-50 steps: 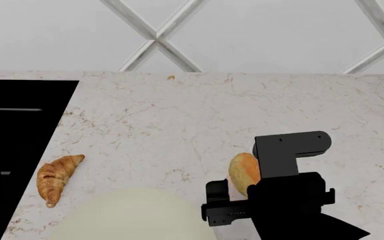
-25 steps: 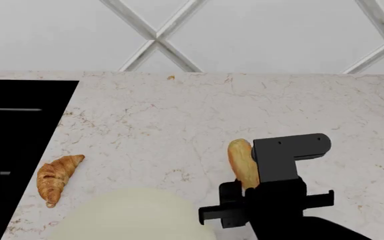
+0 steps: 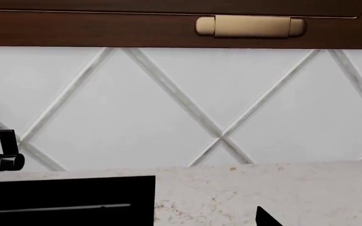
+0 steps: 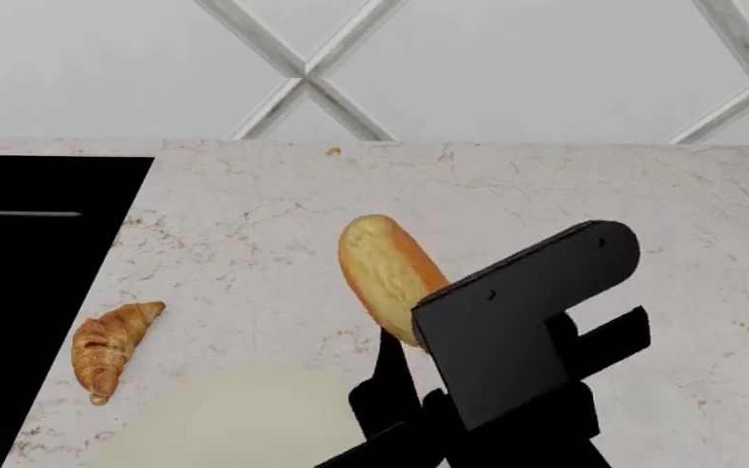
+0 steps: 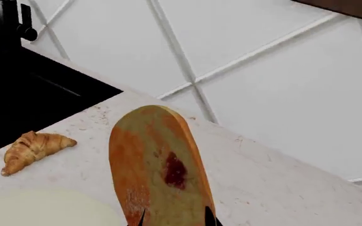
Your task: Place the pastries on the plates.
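My right gripper is shut on the long, oval tan bun with the orange-glazed top and holds it on edge above the counter, just right of the pale cream plate. In the right wrist view the bun fills the space between the two fingertips of the gripper, with the cream plate below and beside it. The golden croissant lies on the counter left of the plate and shows in the right wrist view too. The grey plate is out of view. Only one dark tip of my left gripper shows.
A black sink takes the counter's left side, with a black faucet behind it. A white diamond-tiled wall backs the marble counter. A dark wood cabinet with a brass handle hangs above.
My right gripper has lifted the bun off the counter and carried it up and to the left, towards the cream plate, tilting as it went. The croissant has not moved.
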Controlling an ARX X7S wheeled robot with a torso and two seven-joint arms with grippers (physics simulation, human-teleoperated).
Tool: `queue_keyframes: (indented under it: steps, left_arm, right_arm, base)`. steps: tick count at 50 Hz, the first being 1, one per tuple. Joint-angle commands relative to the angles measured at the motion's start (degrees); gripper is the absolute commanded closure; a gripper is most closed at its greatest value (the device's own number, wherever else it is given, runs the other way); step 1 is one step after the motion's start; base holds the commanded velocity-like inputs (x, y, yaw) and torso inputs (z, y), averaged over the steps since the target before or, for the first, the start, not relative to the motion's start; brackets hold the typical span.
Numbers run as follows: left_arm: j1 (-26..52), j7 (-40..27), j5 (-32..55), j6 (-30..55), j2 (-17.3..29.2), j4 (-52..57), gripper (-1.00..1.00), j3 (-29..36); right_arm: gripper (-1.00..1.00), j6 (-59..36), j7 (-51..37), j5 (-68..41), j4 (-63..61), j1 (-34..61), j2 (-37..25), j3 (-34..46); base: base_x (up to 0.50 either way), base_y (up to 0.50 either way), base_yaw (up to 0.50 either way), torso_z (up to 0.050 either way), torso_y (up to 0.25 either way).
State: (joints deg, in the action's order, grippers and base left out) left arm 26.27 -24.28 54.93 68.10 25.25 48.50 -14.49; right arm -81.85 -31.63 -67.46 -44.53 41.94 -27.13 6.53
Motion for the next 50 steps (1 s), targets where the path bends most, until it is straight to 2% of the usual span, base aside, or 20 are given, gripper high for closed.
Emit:
queue_keyframes:
  steps: [1,5,11,15,30,50]
  left_arm:
    - [0.3,-0.5,-0.5,-0.9,-0.5,-0.4,-1.00,1.2]
    - [-0.2,-0.7,-0.2,-1.1,-0.5,-0.2,-1.00,0.9]
    - [-0.7,-1.2,0.6,-0.9,-0.4,0.1,-1.00,0.2]
    - [-0.9,-1.4,0.8,-1.0,-0.3,0.0,-1.00,0.1]
    - [-1.7,-1.7,2.2,-1.2,0.3,0.0,-1.00,-0.8]
    - [-2.3,-1.9,4.0,-1.5,1.4,-0.2,-1.00,-1.9]
  right_arm:
    - [1.00,2.1,4.5,5.1,-9.4,-0.4,-3.7,9.8]
    - [1.00,4.0,6.3,8.5,-10.2,-1.0,-4.8,14.6]
    - [1.00,5.1,6.7,8.9,-10.7,-2.5,-4.5,17.5]
    - [1.00,3.7,4.7,2.7,-9.9,-3.5,-2.5,14.7]
    - [1.00,9.0,8.1,11.1,-6.8,-7.8,-3.0,23.9]
    - [1.00,11.9,8.6,14.6,-2.4,-10.4,-3.1,27.5]
  base:
    - [0.00,0.00,0.00,0.000,0.000]
    - [0.00,0.00,0.00,0.000,0.000]
    - [0.00,0.00,0.00,0.000,0.000]
    - [0.00,0.00,0.00,0.000,0.000]
    - [0.00,0.00,0.00,0.000,0.000]
    - [0.00,0.00,0.00,0.000,0.000]
